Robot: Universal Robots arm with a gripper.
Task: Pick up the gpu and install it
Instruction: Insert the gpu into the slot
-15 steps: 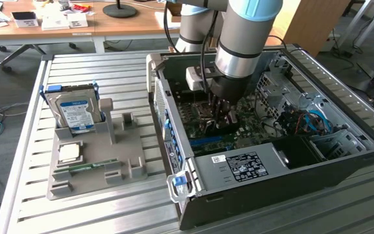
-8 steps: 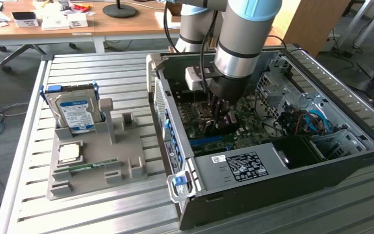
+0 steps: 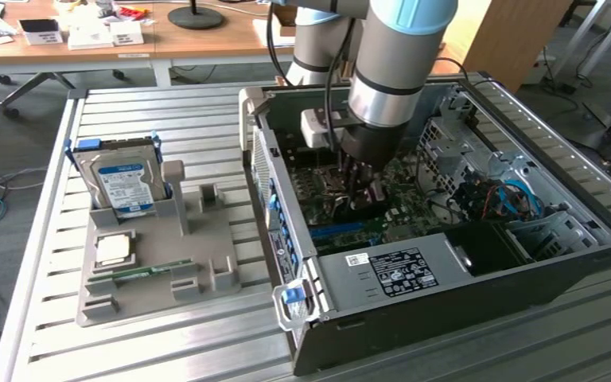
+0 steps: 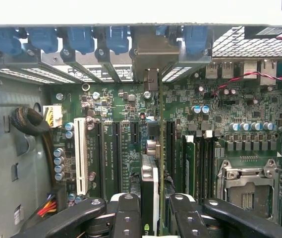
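1. Wrist view puts my gripper (image 4: 149,218) nearest, its black fingers (image 4: 127,215) clamped on the gpu (image 4: 149,186), which I hold edge-on above the motherboard (image 4: 180,124).
2. I judge the card light, stiff and fragile, so pinching its bare flanks clear of components suits it.
3. Beyond it lie the black expansion slots (image 4: 116,148) and the white slot (image 4: 81,156).
4. Farthest off, the exterior view shows the wooden desk with its boxes.
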